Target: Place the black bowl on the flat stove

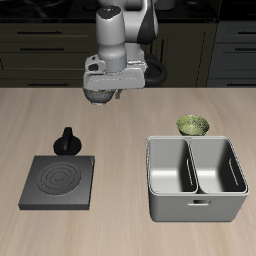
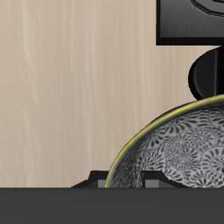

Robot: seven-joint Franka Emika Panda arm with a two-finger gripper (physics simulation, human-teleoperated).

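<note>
In the exterior view, the tool (image 1: 100,101) is seen above the counter (image 1: 120,232), farther back than the flat stove (image 1: 58,180) and well apart from it. A dark round thing, taken to be the black bowl (image 1: 95,97), is held at its tip, clear of the counter surface. The tool appears to be pressed together on the bowl's rim, although the fingers themselves are too small to be seen clearly. The flat stove lies near the counter's front edge, and nothing rests on its ring marks. The stove's black control knob (image 1: 67,143) stands just behind its plate, between the plate and the raised bowl. A grey two-compartment bin (image 1: 195,206) is placed well to the side of the stove, and a green-yellow bowl (image 1: 193,125) is seen behind that bin, also far from the stove. In the wrist view, the black bowl (image 2: 179,153) is shown very close, with its grey-white patterned inside facing the camera and a yellowish light on its rim. The rim is met by the dark parts of the tool (image 2: 122,184), so the bowl is pinched there. Beyond the bowl the stove's black knob (image 2: 208,74) is partly visible, and beyond the knob a part of the stove's plate (image 2: 188,26) is seen. The rest is the pale wooden counter (image 2: 70,87).
</note>
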